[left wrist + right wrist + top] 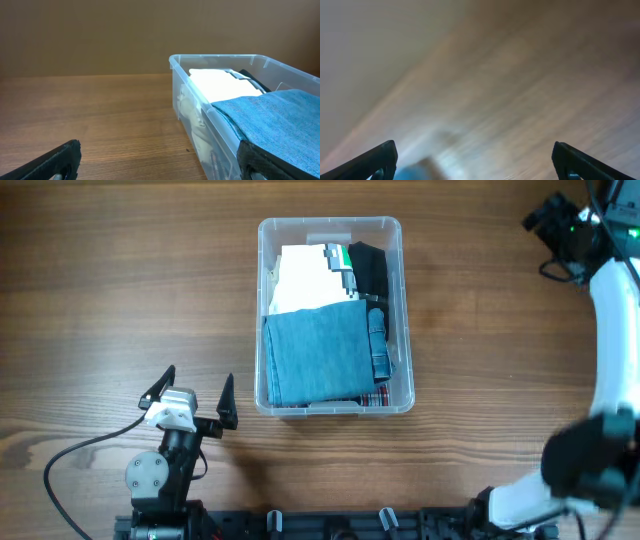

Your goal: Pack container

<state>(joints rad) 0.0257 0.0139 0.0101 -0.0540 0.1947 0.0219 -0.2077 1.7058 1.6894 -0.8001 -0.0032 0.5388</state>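
The clear plastic container (331,226) stands in the middle of the table. It holds folded clothes: a blue towel-like cloth (318,352) at the front, a white garment (305,278) behind it and a black item (370,268) at the right. The container (220,62) also shows at the right of the left wrist view, with the blue cloth (280,115) on top. My left gripper (193,392) is open and empty, above the table left of the container's front corner. My right gripper (477,165) is open over blurred wood; in the overhead view it is at the far right top (548,218).
A black cable (75,452) runs across the table at the front left. The right arm (610,340) reaches along the right edge. A blurred blue patch (412,172) shows at the bottom of the right wrist view.
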